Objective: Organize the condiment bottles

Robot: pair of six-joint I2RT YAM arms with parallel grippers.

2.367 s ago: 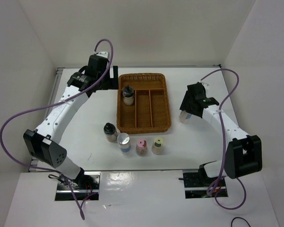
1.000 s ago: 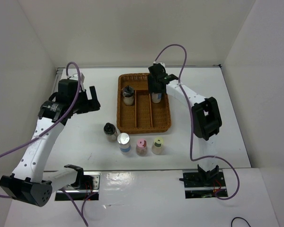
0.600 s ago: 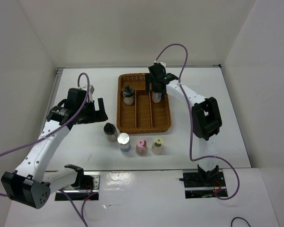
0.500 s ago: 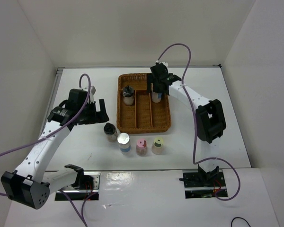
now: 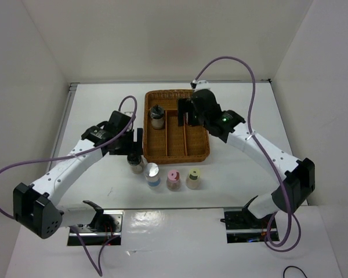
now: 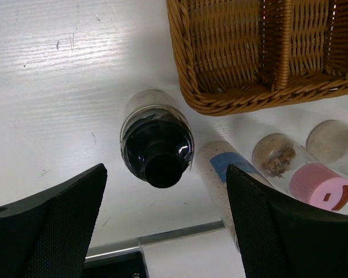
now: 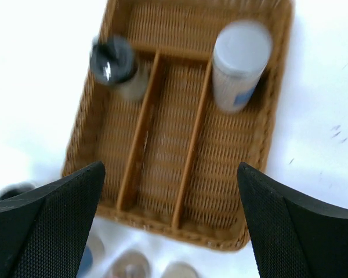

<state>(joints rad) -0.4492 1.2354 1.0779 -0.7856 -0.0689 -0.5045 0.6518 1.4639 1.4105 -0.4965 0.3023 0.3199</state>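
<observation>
Your left gripper point(image 6: 165, 171) hangs spread wide above a black-capped bottle point(image 6: 156, 145) on the table point(image 5: 238, 168), beside the near left corner of the wicker tray point(image 7: 214, 238), not touching it. Your right gripper point(image 7: 171, 168), also spread and empty, hovers over the tray, where a silver-capped bottle point(image 7: 240, 58) stands in the right compartment and a second black-capped bottle point(image 7: 117, 63) in the left.

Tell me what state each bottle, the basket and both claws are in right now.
Wicker tray: on table, two bottles inside.
Tray black-capped bottle: upright, left compartment.
Tray silver-capped bottle: upright, right compartment.
Table black-capped bottle: upright, loose.
Left gripper: open, straddling that bottle, not touching.
Table silver-capped bottle: upright, loose.
Pink-capped bottle: upright, loose.
Yellow-green-capped bottle: upright, loose.
Right gripper: open, empty, above tray.
</observation>
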